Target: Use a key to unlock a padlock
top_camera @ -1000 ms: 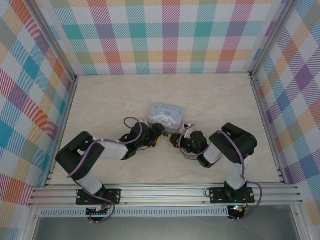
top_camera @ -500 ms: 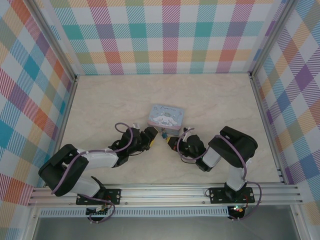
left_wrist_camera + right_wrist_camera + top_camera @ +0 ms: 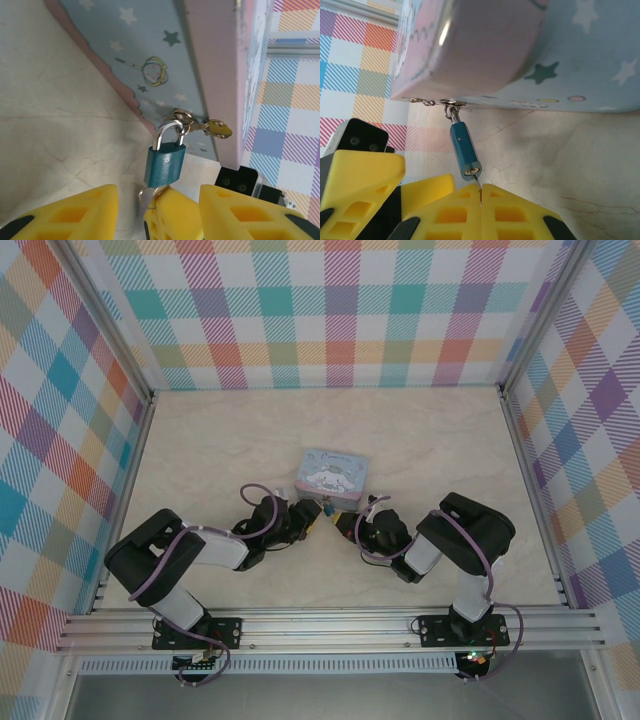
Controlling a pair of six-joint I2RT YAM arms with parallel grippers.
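The jaws of our left gripper (image 3: 309,516) stand wide and empty, framing the padlock (image 3: 165,165) just ahead of them, we think to steady it. It is hooked to the tin (image 3: 150,45), whose wall crowds any turning. Our right gripper (image 3: 481,194) pinches the key (image 3: 478,181), tip at the padlock's base just beyond the closed jaws.

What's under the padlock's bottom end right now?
A slim key runs from the keyhole face of the padlock down into the shut right claw. The claw covers the key's bow, and any length inside the lock is hidden.
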